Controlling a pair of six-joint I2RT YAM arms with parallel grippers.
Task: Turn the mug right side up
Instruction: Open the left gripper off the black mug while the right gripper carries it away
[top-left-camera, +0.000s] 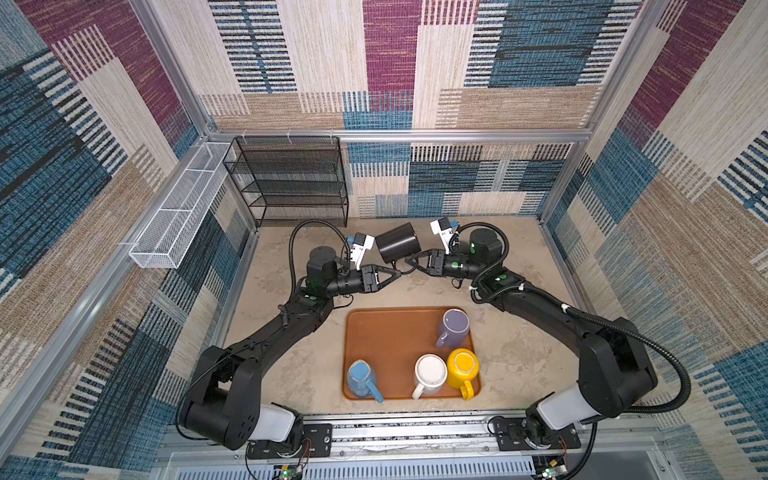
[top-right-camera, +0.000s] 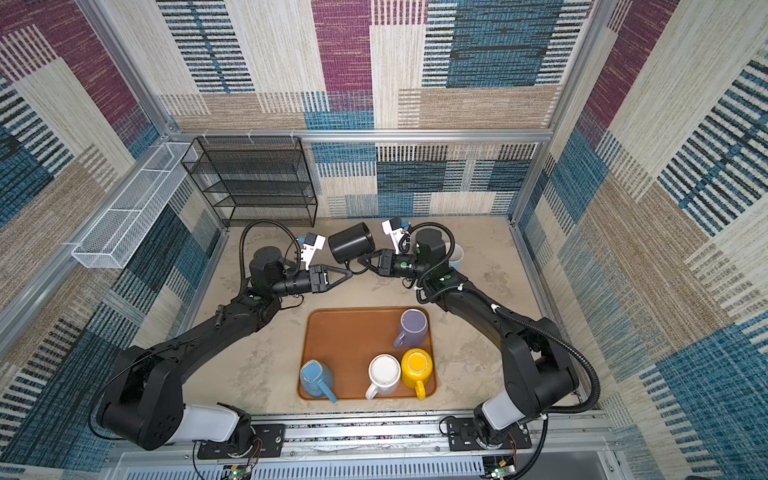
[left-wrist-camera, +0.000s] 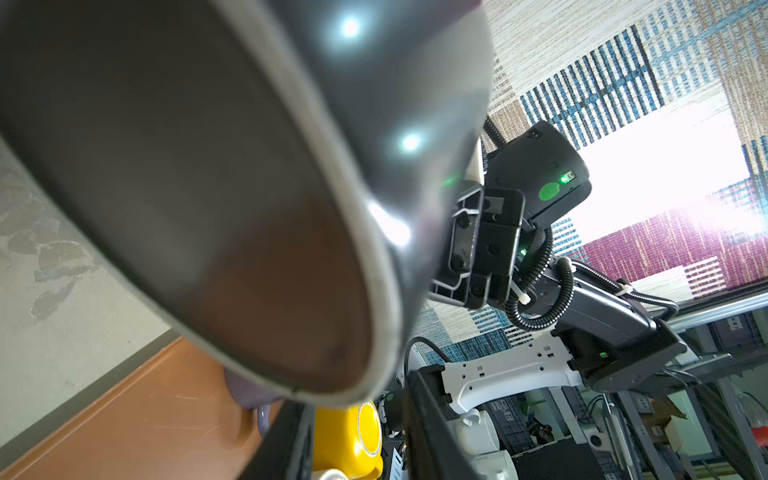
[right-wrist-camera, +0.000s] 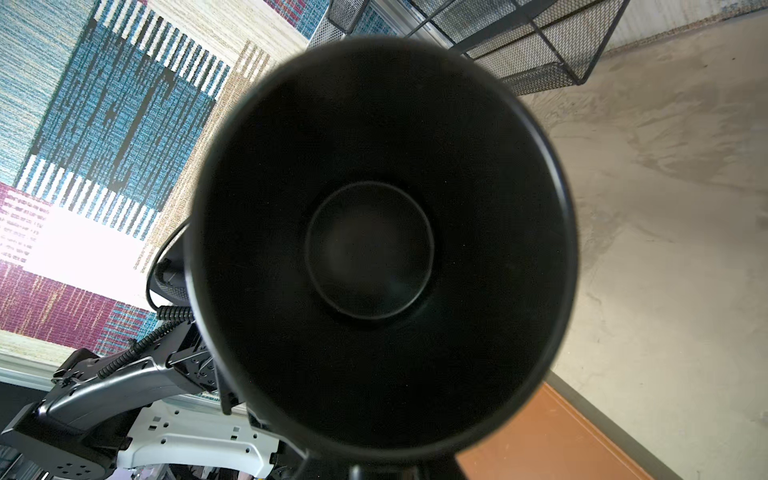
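Observation:
The black mug (top-left-camera: 397, 247) (top-right-camera: 351, 247) hangs in the air on its side, above the table behind the tray. Its mouth faces my right wrist camera, which looks straight into the dark inside (right-wrist-camera: 370, 249). My right gripper (top-left-camera: 409, 262) (top-right-camera: 360, 261) is shut on the mug's handle; the mug hides its fingers in the right wrist view. My left gripper (top-left-camera: 397, 274) (top-right-camera: 351, 272) is just under the mug, open, with nothing between its fingers (left-wrist-camera: 432, 424). In the left wrist view the mug's base (left-wrist-camera: 208, 199) fills the view.
A brown tray (top-left-camera: 386, 340) lies in front, with a purple mug (top-left-camera: 453, 328), a yellow mug (top-left-camera: 462, 368), a white mug (top-left-camera: 430, 374) and a blue mug (top-left-camera: 361, 378) on it. A black mesh rack (top-left-camera: 291, 183) and a white wire basket (top-left-camera: 178, 208) stand at the back left. A pale mug (top-right-camera: 456, 255) sits behind my right arm.

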